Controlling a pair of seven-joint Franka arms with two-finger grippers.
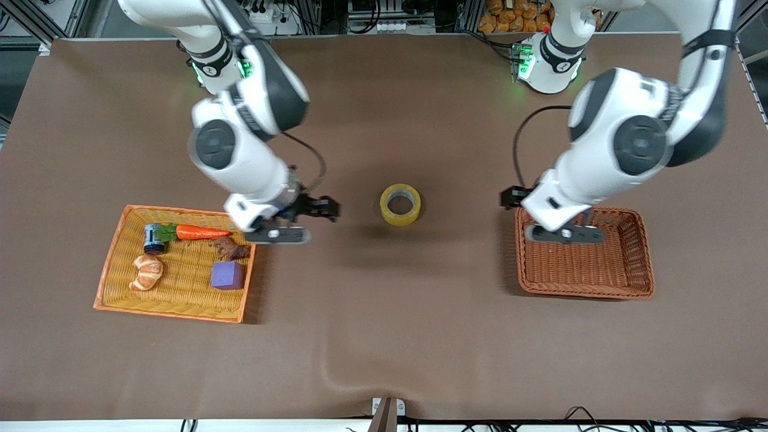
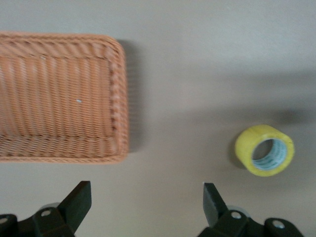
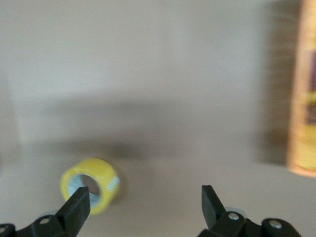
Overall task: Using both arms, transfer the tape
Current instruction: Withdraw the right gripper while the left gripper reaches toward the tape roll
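The tape (image 1: pixel 400 204) is a yellow ring lying flat on the brown table, midway between the two arms, with nothing touching it. My right gripper (image 1: pixel 277 234) is open and empty over the table beside the orange tray's corner, apart from the tape. In the right wrist view the tape (image 3: pixel 106 177) shows past one fingertip of the right gripper (image 3: pixel 145 195). My left gripper (image 1: pixel 567 234) is open and empty over the edge of the brown basket. The left wrist view shows the left gripper (image 2: pixel 146 190) over bare table, the tape (image 2: pixel 246 145) off to one side.
An orange wicker tray (image 1: pixel 174 312) at the right arm's end holds a carrot (image 1: pixel 201 232), a croissant (image 1: pixel 147 272), a purple cube (image 1: pixel 227 275) and a small can (image 1: pixel 153 239). A brown wicker basket (image 1: pixel 585 291) stands at the left arm's end, seen too in the left wrist view (image 2: pixel 118 98).
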